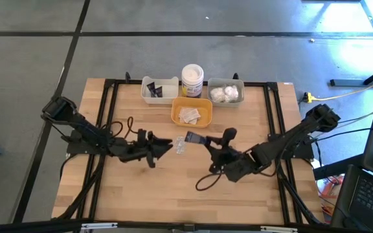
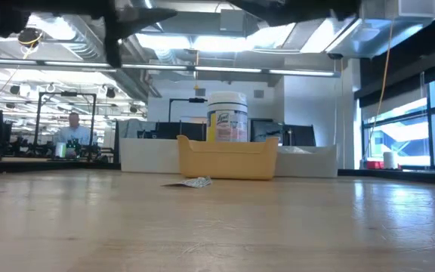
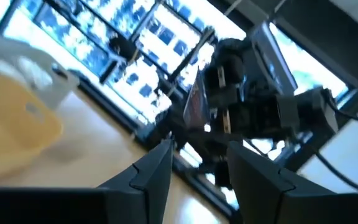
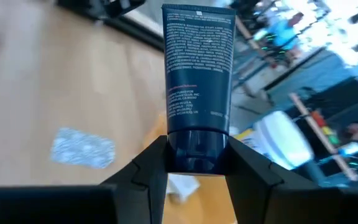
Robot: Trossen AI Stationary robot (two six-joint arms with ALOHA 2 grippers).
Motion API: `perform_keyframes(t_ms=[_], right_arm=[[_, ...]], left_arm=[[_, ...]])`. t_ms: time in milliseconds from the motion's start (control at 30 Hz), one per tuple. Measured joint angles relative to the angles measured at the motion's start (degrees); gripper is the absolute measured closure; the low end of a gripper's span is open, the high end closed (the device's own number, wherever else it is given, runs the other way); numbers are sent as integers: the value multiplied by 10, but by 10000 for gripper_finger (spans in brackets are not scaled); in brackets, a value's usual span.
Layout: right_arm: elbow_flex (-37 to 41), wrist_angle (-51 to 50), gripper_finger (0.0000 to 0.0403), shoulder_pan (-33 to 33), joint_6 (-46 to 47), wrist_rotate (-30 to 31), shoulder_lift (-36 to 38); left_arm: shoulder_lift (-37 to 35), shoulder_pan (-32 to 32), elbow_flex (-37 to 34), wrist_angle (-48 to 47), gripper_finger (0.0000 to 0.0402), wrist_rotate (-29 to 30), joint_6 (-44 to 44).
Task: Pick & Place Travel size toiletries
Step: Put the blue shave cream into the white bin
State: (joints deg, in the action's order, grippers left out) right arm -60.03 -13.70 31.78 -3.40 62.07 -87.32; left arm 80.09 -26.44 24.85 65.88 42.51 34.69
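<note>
Right fingers [image 4: 196, 163] gripping black tube [image 4: 197, 74] by cap; carrying toward white tray [image 1: 159, 90] at 11 o'clock, keeping level. Left fingers [image 3: 197, 168] hanging open, empty.

From above I get even, bright light and soft shadows on the tabletop [image 1: 173, 188]. Low down, ceiling strip lights [image 2: 202, 41] and windows [image 2: 429, 128] glare. My left wrist picture is smeared, backlit by blown-out windows [image 3: 135, 56].

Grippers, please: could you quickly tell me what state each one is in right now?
Left gripper: open, holding nothing.
Right gripper: shut on the black tube, raised above the table.
</note>
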Motion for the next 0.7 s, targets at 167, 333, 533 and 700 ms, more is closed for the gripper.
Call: perform_keyframes(t_ms=[167,333,533,700], right_arm=[[0,64,271,-20,-84,20,1],[0,83,271,-27,-120,67,1],[0,121,270,-28,-152,62,1],[0,168,270,-29,-197,61,1]], left_arm=[[0,40,44,0,251,-8,-38],[0,60,74,0,253,-18,-80],[0,82,78,-1,254,-31,-71],[0,98,78,-1,256,-47,-58]])
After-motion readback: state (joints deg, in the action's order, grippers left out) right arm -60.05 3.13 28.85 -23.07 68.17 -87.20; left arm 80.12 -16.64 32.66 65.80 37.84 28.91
